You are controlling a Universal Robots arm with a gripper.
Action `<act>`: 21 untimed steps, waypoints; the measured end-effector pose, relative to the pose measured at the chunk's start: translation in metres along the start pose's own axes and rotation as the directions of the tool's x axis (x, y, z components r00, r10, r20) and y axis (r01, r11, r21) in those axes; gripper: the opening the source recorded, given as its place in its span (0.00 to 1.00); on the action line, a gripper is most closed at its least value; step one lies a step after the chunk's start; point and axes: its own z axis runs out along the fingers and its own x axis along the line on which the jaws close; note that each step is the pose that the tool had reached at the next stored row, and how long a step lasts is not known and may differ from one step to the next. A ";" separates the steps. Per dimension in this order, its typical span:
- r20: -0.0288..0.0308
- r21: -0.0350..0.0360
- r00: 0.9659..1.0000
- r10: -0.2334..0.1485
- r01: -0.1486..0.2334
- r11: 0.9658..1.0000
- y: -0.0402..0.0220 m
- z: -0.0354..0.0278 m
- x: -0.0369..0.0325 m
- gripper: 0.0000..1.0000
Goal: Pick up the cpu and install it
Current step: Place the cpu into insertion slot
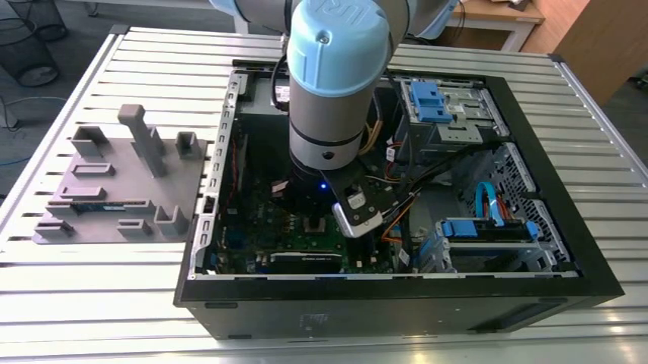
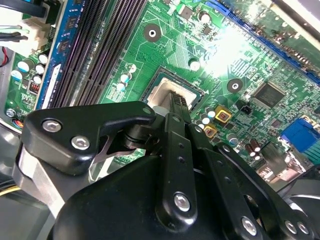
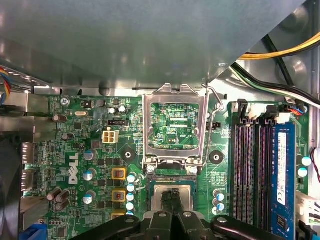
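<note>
1. While the arm (image 1: pixel 329 83) reached down into the open computer case (image 1: pixel 405 303), the claw (image 3: pixel 173 194) hung right over the chip socket on the green motherboard (image 3: pixel 80 150).
2. In both wrist views its two fingers lay pressed together with no gap between the tips, so the claw was closed and not clamped around anything I could make out.
3. The cpu (image 3: pixel 186 199) lay flat in the socket, a grey square with a darker rim, directly under the fingertips. Whether the tips touched its top could not be told.
4. The metal socket frame (image 3: pixel 175 127) stood flipped open just beside the chip, with its wire lever (image 3: pixel 216 100) alongside. The chip looked placed but not yet locked down.
5. If the chip sat slightly skewed or rode on the socket's edge, a downward push from the closed fingers could probably bend the fine contacts beneath it.
6. A sideways drag of the tips could slide the loose chip out of its seat, since nothing clamped it.
7. The small capacitors (image 3: pixel 131 187) stood near the claw and the memory slots (image 3: pixel 250 170) a little further off. A careless swing or tilt of the arm might knock them.
</note>
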 end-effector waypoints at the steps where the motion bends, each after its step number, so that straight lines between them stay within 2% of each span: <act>1: 0.000 0.000 1.000 0.000 0.000 1.000 0.0000 0.0000 0.0000 0.11; 12: 0.000 -0.001 1.000 0.000 0.000 1.000 0.0000 0.0002 0.0020 0.11; 14: 0.000 -0.001 1.000 0.000 0.000 1.000 -0.0001 -0.0014 0.0014 0.11; 16: 0.000 -0.001 1.000 0.000 0.000 1.000 0.0001 -0.0028 -0.0007 0.11; 21: -0.001 0.005 1.000 0.002 -0.002 1.000 -0.0003 -0.0038 -0.0096 0.11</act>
